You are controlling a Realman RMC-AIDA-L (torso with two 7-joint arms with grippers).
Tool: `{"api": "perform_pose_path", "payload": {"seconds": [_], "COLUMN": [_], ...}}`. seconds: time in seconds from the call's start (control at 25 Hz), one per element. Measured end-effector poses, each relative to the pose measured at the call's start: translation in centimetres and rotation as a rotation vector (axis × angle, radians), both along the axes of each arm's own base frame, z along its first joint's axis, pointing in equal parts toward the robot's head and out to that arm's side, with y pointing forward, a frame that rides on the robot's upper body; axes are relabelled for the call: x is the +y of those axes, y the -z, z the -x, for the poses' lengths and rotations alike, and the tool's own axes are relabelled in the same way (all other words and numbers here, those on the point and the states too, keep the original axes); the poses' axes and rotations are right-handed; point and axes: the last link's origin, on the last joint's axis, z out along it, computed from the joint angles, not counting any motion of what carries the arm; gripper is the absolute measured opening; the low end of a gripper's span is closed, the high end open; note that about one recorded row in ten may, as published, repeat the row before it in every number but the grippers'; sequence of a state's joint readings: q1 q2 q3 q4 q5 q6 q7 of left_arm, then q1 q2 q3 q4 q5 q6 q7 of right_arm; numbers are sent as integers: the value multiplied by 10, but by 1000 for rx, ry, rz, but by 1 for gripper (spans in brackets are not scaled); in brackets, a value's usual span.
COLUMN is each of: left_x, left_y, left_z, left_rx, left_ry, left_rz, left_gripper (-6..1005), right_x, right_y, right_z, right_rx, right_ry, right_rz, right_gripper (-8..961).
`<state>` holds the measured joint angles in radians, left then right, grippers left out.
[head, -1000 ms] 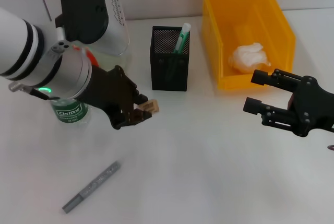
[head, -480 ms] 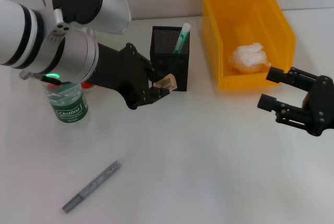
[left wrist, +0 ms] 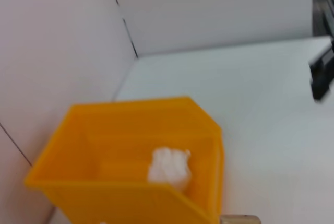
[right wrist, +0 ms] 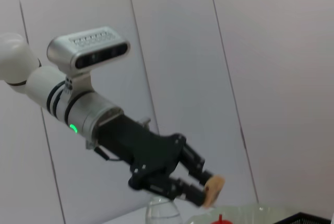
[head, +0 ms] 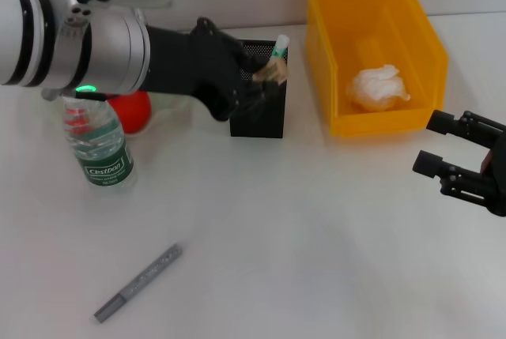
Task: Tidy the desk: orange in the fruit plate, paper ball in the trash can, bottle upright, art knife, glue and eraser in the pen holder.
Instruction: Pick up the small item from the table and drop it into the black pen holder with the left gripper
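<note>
I have the left gripper [head: 267,78] pinched on the eraser [head: 270,72], a small tan block held over the rim of the pen holder [head: 257,110], just beside the green-and-white glue [head: 277,53] that stands in it; in the right wrist view the same eraser [right wrist: 214,187] shows clamped at the fingertips; the right gripper [head: 458,153] hangs spread and empty, well above the table [head: 316,236] near the yellow trash can [head: 411,47], idle; progress, as I judge it: the paper ball [head: 378,86] lies inside the trash can, so that item is done; the bottle [head: 96,145] stands upright, done; the orange [head: 130,110] sits behind the bottle and under my left arm, apparently in the clear fruit plate [head: 170,106], though much of the plate is hidden and I cannot confirm it; glue in the holder, done; the eraser is over the holder but not yet released; the art knife [head: 138,282], a grey stick, lies on the table well apart from the holder, untouched, and remains to be collected; legible writing: the green bottle label reads "Cestbon"; smaller print below it is too fine to read
</note>
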<state>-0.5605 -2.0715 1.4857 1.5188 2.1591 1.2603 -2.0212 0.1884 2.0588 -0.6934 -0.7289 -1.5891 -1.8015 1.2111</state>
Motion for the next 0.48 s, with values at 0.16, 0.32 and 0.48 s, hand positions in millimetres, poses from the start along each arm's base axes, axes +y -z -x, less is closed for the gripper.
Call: {"api": "perform_pose_path", "payload": {"seconds": [0.16, 0.32, 0.48], "left_x": [1, 2, 4], "left_y": [-3, -5, -10], "left_z": [-3, -5, -6], "left_rx": [-70, -104, -228], "left_ry": [13, 20, 25], "left_rz": [-29, -45, -83], "left_gripper": [322, 324, 326], "right_x": [1, 3, 5], "right_y": [3, 5, 6], "right_z": [1, 4, 6], "right_rx": [-5, 2, 4], "right_ry": [4, 1, -4], "right_rz": [31, 50, 56], "right_gripper": [724, 724, 724]}}
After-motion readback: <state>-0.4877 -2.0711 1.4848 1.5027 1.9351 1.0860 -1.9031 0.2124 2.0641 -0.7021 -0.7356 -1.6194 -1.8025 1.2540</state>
